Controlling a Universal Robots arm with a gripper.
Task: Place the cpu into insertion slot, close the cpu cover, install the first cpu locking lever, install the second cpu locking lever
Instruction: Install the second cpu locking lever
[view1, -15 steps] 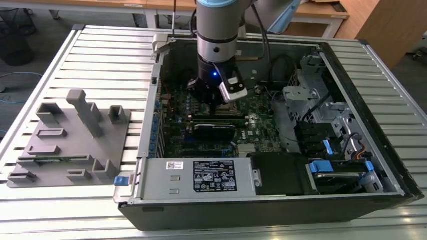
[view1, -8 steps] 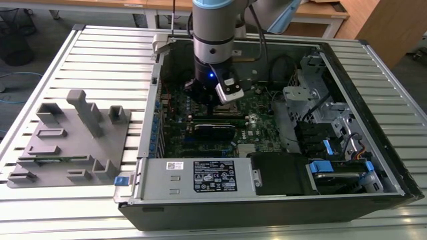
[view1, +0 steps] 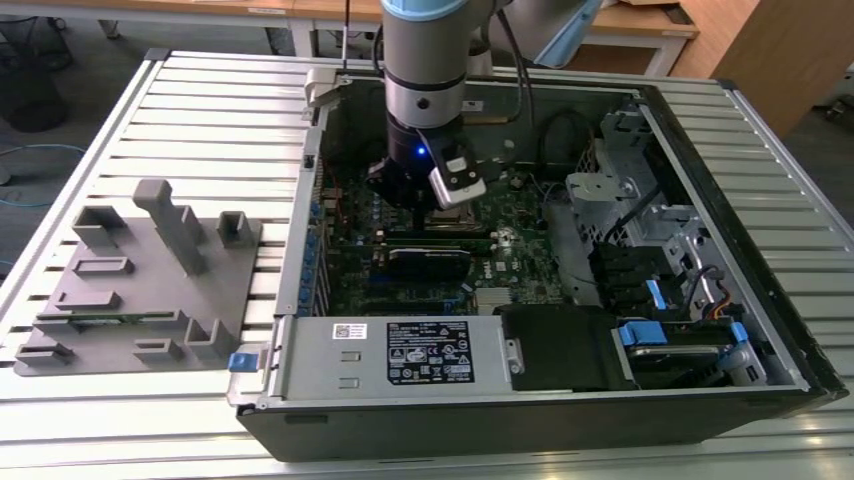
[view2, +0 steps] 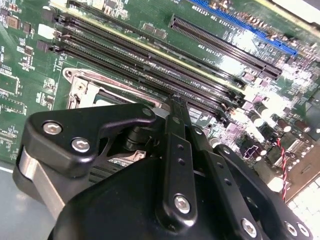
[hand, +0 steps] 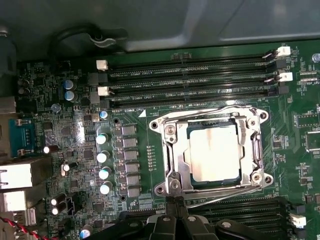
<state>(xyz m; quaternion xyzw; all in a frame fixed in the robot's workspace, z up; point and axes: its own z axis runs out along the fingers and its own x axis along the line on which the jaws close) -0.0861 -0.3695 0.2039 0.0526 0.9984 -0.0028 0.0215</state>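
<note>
A slatted pale-metal bench (view1: 160, 110) carries an open black computer tower case (view1: 534, 420), with wooden furniture behind. In the exterior view the arm reaches straight down into the case, its black hand (view1: 424, 200) low over the green circuit board (view1: 514, 235); a grey plastic parts fixture (view1: 134, 290) sits on the bench toward the exterior view's left.

In the second wrist view the hand (view2: 176, 111) has its fingers drawn together to a narrow point just above the edge of the socket, and nothing can be seen between them. Long black memory slots (view2: 165, 65) run across the board beyond the tip.

In the first wrist view the cpu (hand: 212, 152), a small flat square chip with a dull silver-grey top, lies seated in the insertion slot (hand: 172, 155), the square silver-rimmed socket. The cpu cover (hand: 250, 117), a thin silvery frame plate with a large window, appears to lie down around the chip. The hand (hand: 176, 212) hovers just beside the socket's near edge, where thin wire levers seem to run.

The chip looks light, stiff and fragile, best touched only at its edges. The cover and levers are probably thin springy metal, slippery under the fingers, so the hooked lever ends look like the safest hold.
</note>
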